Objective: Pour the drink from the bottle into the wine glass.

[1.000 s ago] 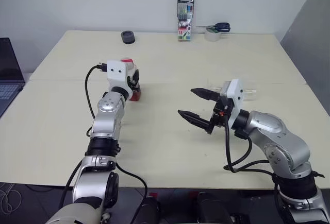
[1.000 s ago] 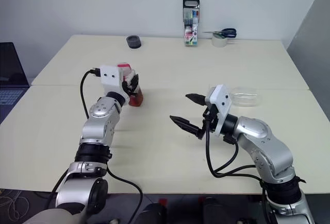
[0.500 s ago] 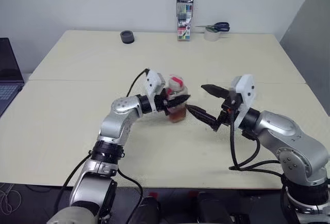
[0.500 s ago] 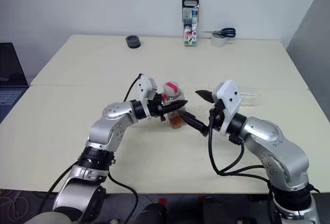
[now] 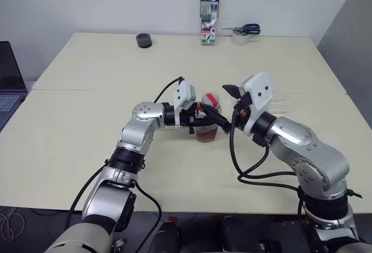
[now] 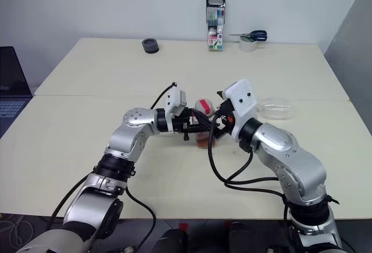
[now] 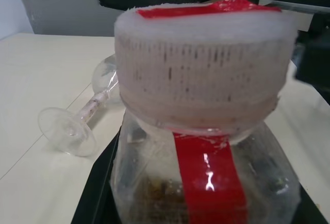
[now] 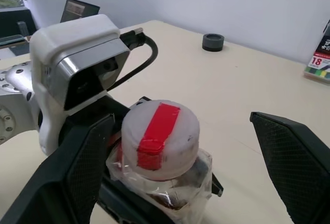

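Bottle [image 5: 207, 124] held upright just above the middle of the cream table [image 5: 75, 142], white cap with red tape strip [image 8: 160, 136] still on, amber drink [image 5: 206, 135] low in the body. Left gripper [image 5: 206, 118] reaches in from the left, fingers clamped on the bottle below the cap. Right gripper [image 8: 191, 167] faces it from the right, fingers spread wide on either side of the cap, not touching it. Wine glass [image 7: 77, 116] lies on its side on the table to the right, behind the right arm. Marker-pen case [image 5: 209, 18], scissors [image 5: 244, 30], tape roll [image 5: 238, 39] and a dark round object [image 5: 143, 41] along the far edge.
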Motion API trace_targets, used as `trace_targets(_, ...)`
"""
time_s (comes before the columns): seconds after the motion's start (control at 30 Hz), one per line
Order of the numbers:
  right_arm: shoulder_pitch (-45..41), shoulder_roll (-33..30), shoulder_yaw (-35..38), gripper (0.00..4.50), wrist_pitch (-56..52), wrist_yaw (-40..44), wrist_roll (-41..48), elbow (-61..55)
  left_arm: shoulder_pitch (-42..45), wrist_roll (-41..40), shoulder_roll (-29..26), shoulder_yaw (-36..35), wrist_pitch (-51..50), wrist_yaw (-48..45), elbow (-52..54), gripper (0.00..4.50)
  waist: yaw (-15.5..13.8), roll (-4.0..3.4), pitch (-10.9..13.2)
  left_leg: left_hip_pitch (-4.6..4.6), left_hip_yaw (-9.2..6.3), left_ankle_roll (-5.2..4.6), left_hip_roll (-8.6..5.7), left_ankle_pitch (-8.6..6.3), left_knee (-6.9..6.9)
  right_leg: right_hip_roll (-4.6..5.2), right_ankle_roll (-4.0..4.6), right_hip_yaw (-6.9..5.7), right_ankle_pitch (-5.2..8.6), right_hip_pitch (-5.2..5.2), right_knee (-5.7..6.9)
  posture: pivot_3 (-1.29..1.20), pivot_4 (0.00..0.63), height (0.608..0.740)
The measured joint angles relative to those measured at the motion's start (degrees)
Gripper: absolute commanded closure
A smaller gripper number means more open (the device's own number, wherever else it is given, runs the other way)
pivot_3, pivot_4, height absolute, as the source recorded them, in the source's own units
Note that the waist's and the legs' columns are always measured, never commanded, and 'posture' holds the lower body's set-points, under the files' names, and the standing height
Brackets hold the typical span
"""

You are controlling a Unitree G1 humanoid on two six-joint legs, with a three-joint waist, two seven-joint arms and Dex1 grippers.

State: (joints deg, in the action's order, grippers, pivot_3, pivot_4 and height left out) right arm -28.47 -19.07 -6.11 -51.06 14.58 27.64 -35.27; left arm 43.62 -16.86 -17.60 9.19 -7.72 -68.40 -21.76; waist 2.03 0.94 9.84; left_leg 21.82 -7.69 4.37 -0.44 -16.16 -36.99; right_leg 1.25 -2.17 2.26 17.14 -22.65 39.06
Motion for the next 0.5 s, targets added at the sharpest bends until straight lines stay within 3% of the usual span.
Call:
trace_targets(0.1, -0.1, 0.5, -0.4, 0.64, 0.2, 0.0, -0.8, 1.3, 0.0, 0.1, 0.1, 0.0, 0.4, -0.1, 0.0, 2.78, 0.0, 0.00, 0.0, 0.00, 0.01, 0.00, -0.01, 0.00, -0.01, 0.00, 0.00, 0.01, 0.00, 0.00, 0.01, 0.00, 0.150, 0.740)
trace_targets(0.3, -0.1, 1.0, -2.2, 2.63, 1.2, 1.5, -1.6, 2.0, -0.2, 0.4, -0.1, 0.0, 0.5, 0.1, -0.4, 2.79, 0.3, 0.00, 0.0, 0.01, 0.00, -0.01, -0.01, 0.00, -0.01, 0.00, 0.00, 0.00, 0.00, -0.01, 0.01, 0.00, 0.150, 0.740)
trace_targets(0.5, 0.4, -1.0, -2.4, 2.62, 5.3, 6.7, -1.7, 3.9, -0.7, 0.3, -0.2, -0.1, 0.9, -0.6, -0.1, 2.79, 0.4, 0.00, 0.0, 0.01, 0.02, -0.01, -0.02, 0.00, -0.01, 0.01, 0.00, 0.01, 0.00, -0.01, 0.01, 0.00, 0.150, 0.740)
